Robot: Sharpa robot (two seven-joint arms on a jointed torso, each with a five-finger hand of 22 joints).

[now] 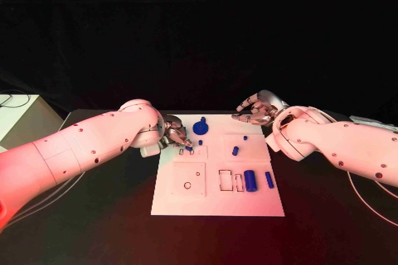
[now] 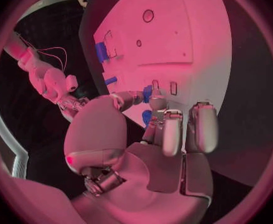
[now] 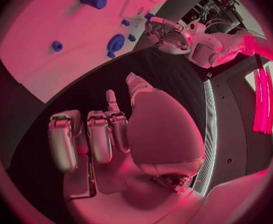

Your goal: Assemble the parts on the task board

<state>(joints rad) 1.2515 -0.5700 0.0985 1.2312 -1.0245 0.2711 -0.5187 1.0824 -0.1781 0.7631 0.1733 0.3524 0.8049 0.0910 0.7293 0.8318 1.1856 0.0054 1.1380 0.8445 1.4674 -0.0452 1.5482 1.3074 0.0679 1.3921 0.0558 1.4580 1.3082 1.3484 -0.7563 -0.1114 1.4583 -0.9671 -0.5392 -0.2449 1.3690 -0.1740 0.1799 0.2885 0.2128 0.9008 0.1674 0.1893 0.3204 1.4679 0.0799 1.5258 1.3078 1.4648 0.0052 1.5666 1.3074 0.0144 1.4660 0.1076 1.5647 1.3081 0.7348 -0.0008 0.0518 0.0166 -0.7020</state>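
Observation:
The white task board (image 1: 217,199) lies in the middle of the black table. My left hand (image 1: 176,135) is at the board's far left edge, thumb and a finger pinching a small blue part (image 2: 148,93) just above two slots (image 2: 164,87). A blue round piece (image 1: 201,127) stands close behind that hand. On the board lie a short peg (image 1: 236,150), a tiny peg (image 1: 245,138), a thick cylinder (image 1: 249,180) and a thin cylinder (image 1: 270,180). My right hand (image 1: 255,110) hovers past the board's far right corner, fingers loosely apart and holding nothing (image 3: 105,134).
Rectangular recesses (image 1: 225,180) and round holes (image 1: 187,185) mark the board's near half. A pale box (image 1: 16,118) stands at the table's far left. Black table surface lies on both sides of the board.

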